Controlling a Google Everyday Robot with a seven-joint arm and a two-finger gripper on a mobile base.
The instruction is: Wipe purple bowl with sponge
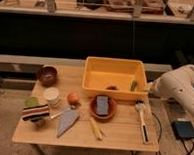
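Near edge of wooden table point(121, 138): grey-blue pointed piece point(67, 121) and brush point(142, 121) are lying flat. Mid-table: sponge point(102, 104) is sitting inside orange-red bowl point(94, 111). Far left: purple bowl point(46, 75) is standing upright, well apart from sponge. Far right: gripper point(149, 87) is hovering at yellow bin's point(112, 91) right rim; cannot tell whether it is clenched or released.
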